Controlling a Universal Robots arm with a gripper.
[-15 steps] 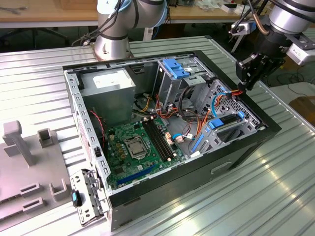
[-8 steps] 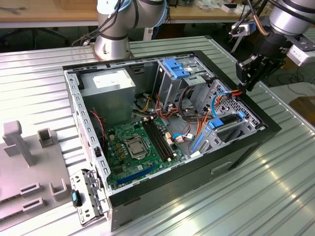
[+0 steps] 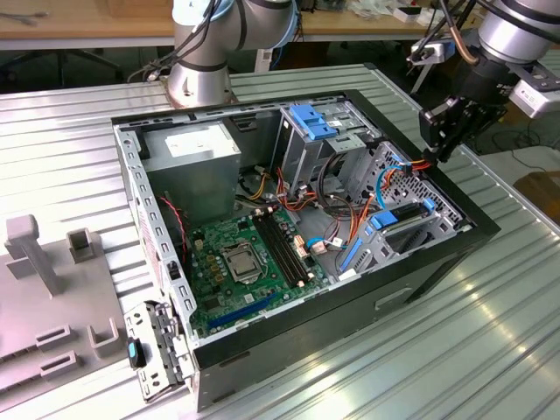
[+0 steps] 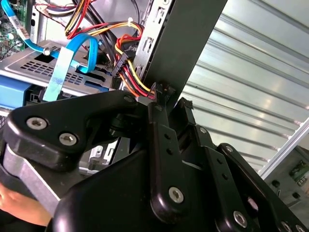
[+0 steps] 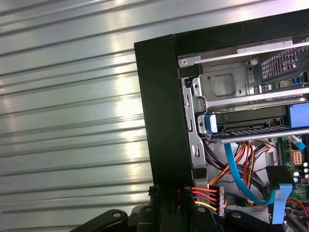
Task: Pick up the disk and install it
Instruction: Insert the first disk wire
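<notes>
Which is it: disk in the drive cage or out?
In. The disk lies within the drive cage, its blue rail showing.

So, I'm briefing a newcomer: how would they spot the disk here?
Find the open computer case on the ribbed table. In the drive cage at its end on the exterior view's right, the disk lies flat: a dark slab with bright blue rails at its ends, unlike the bare metal bays nearby.

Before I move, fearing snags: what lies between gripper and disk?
In the first wrist view, coloured wires and a blue cable cross between gripper and disk.
</notes>
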